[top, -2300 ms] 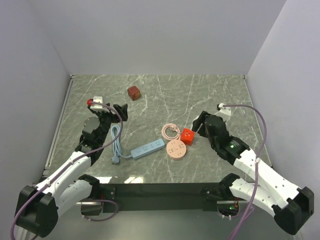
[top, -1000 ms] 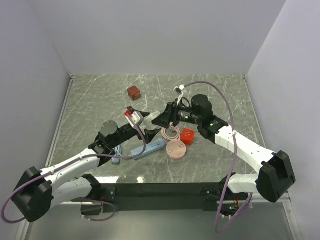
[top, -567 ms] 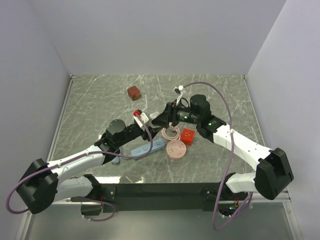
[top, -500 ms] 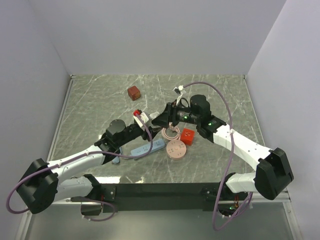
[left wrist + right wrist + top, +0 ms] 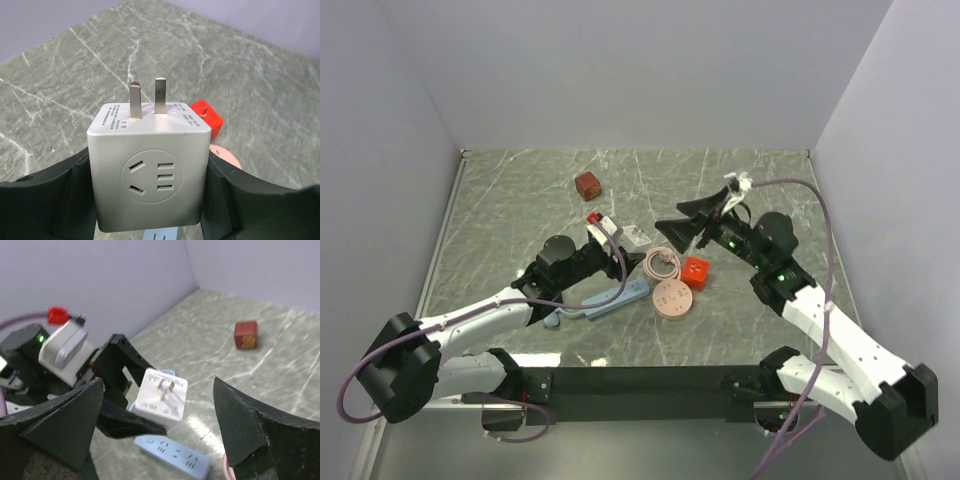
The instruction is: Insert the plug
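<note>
Plain pale walls close in the grey, white-veined table (image 5: 760, 190) on three sides. The left arm reaches from the near left corner toward the middle. Its gripper (image 5: 149, 195) is clamped on a white cube (image 5: 148, 165) with the prongs pointing up, and that cube is not the piece wanted. The right gripper (image 5: 159, 385) hangs over the middle of the table, jaws spread wide with nothing in them, pointing at the white cube.

The light blue power strip (image 5: 610, 297) lies flat toward the near edge, sockets up. Its long axis runs from near left to slightly farther right. A pink disc (image 5: 671, 298) and a coil of pink cable (image 5: 663, 263) lie off its right end.

The plug (image 5: 695, 271) sits on the table just right of those two, apart from the strip. It lies below the right gripper and a little toward the near edge. That arm is the nearer and the free one, so I judge the pick falls to it.

A dark red cube (image 5: 587, 185) rests alone toward the far edge.
</note>
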Motion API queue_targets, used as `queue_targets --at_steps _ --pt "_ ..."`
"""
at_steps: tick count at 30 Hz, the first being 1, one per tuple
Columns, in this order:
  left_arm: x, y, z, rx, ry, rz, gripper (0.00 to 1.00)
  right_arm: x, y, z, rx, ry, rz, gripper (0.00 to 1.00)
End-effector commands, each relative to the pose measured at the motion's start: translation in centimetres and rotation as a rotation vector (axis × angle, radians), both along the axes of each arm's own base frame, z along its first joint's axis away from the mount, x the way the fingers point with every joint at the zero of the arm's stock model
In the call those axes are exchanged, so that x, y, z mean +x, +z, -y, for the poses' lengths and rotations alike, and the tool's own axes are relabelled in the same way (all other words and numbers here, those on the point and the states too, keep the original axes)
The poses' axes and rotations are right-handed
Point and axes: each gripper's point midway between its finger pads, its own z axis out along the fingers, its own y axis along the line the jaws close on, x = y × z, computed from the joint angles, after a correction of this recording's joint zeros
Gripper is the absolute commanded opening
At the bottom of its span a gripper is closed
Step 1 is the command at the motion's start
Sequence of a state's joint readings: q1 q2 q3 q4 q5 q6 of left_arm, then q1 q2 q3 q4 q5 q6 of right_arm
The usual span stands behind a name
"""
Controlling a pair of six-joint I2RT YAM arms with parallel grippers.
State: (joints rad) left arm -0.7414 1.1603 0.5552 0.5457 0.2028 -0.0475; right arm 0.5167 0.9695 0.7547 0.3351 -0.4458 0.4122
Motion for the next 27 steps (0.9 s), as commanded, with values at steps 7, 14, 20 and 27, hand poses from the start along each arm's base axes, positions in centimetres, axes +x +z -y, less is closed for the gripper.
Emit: queue_targets --at_steps 7,14,20,27 --pt "0.6 6.7 0.5 -0.195 -0.034 -0.022 0.00 -0.7 -1.1 3.7 -0.002 -0.167 0.250 0.97" --pt "1.3 9.8 -0.5 -0.435 0.023 -0.149 0.00 -1.4 -3.0 3.7 0.040 -0.176 0.302 0.98" --pt "1.2 11.8 0.0 -0.637 -0.007 -0.266 0.00 -2.2 -4.2 2.5 0.103 -0.219 0.335 0.99" --pt "0.5 13.0 -0.1 -0.811 -0.054 -0.355 0.00 -2.9 -3.6 1.7 0.198 -0.319 0.358 0.99"
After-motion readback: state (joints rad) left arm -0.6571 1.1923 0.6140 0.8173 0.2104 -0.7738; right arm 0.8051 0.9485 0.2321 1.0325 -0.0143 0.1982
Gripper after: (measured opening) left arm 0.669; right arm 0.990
